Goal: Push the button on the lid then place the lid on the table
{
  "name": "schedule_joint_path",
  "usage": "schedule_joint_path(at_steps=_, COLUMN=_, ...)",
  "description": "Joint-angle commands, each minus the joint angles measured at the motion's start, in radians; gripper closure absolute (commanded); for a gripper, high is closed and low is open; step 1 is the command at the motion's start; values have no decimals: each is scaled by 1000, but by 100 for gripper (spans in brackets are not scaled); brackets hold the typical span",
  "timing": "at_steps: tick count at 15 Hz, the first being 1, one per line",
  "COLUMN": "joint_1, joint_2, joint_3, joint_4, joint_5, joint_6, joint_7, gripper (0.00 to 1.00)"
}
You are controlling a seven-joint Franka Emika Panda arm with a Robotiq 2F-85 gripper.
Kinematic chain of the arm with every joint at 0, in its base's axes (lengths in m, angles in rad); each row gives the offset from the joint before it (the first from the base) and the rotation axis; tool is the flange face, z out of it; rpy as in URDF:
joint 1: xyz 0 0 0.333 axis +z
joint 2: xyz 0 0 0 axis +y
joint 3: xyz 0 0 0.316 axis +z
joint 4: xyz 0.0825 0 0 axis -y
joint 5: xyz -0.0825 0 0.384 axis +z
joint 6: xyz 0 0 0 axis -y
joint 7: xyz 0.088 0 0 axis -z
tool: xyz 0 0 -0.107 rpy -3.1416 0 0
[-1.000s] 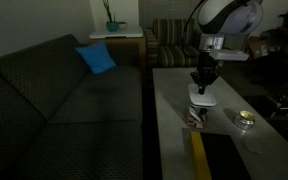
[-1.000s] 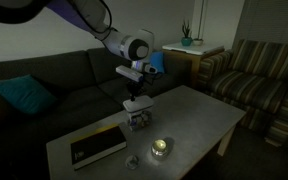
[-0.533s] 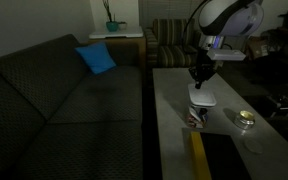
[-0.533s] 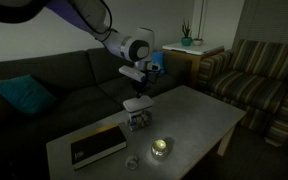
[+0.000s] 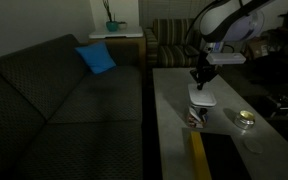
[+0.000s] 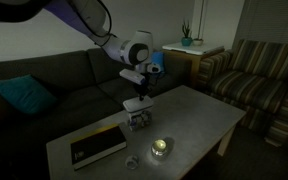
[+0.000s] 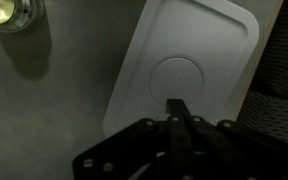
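Observation:
The white rounded-rectangular lid sits on a small patterned container on the pale grey table. The lid has a round button at its centre. My gripper is shut and empty, with its closed fingertips pointing down over the near edge of the button. In both exterior views the gripper hangs just above the lid. I cannot tell whether the tips touch it.
A small round shiny tin stands on the table near the container. A black book lies at one end of the table. A dark sofa runs along one side, and an armchair stands beyond.
The gripper has moved slightly sideways over the lid and the arm's upper part has shifted. The lid and container have not moved.

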Motion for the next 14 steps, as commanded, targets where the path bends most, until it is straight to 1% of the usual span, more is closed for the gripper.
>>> schedule_joint_path(at_steps=1, joint_1=8, joint_2=0, joint_3=-5, joint_4=-19, joint_5=-11, joint_6=29, joint_7=15, gripper=100)
schedule_joint_path(at_steps=10, joint_1=39, joint_2=0, joint_3=-43, joint_4=-25, joint_5=-42, joint_6=19, joint_7=99, gripper=100)
schedule_joint_path(at_steps=14, joint_1=42, joint_2=0, joint_3=-49, joint_4=-20, joint_5=-50, joint_6=11, joint_7=120, gripper=100)
